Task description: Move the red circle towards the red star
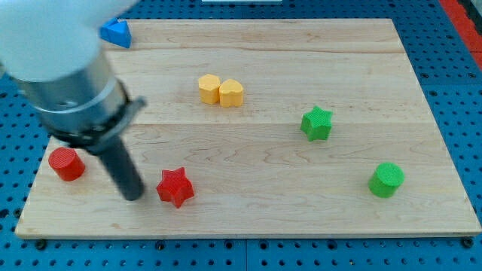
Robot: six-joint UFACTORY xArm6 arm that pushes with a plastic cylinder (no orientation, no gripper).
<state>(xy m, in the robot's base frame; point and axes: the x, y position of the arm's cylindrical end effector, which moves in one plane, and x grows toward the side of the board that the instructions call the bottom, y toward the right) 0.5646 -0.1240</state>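
The red circle sits near the board's lower left edge. The red star lies to its right, near the view's bottom. My tip rests on the board between the two, closer to the red star and just left of it, touching neither. The arm's grey body fills the view's upper left.
A blue block, partly hidden by the arm, sits at the top left. Two yellow blocks touch each other at the upper middle. A green star is right of centre; a green circle is lower right. The wooden board edges on blue pegboard.
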